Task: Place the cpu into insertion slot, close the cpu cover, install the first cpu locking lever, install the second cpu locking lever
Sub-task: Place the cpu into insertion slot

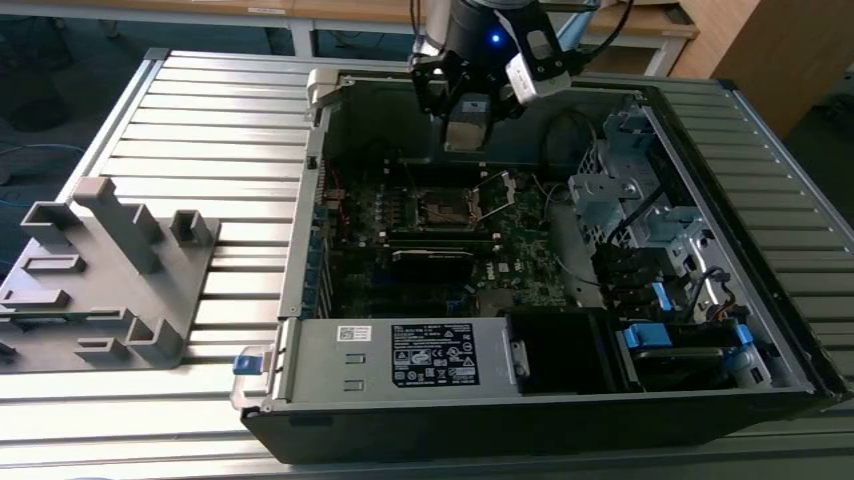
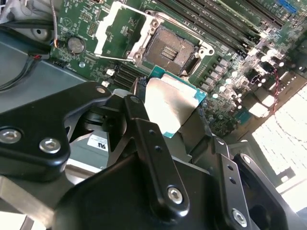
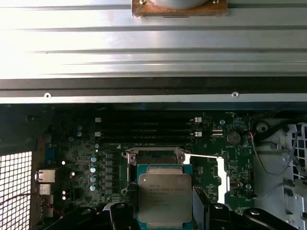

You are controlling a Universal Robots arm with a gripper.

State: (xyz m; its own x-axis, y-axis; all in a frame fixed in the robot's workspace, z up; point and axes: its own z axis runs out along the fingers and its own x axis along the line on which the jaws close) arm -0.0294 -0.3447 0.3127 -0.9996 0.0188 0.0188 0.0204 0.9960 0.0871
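My gripper (image 2: 170,109) is shut on the cpu (image 2: 173,98), a flat square chip with a silver-grey top and a green edge, pinched by two opposite sides. In the first wrist view the cpu (image 3: 164,194) hangs in the gripper (image 3: 164,207) just short of the insertion slot (image 3: 156,157). The insertion slot (image 2: 170,47) is bare, its dark recessed centre exposed. The cpu cover (image 2: 115,29) is swung open and stands up beside the slot. In the exterior view the gripper (image 1: 467,135) hovers above the slot (image 1: 447,207), inside the open computer case.
Long black memory sticks (image 2: 216,21) run alongside the slot. A power supply box (image 1: 400,355) fills the case's near side, and a drive cage (image 1: 641,200) with cables sits at the exterior view's right. A grey plastic fixture (image 1: 107,270) lies on the slatted table (image 1: 214,110).
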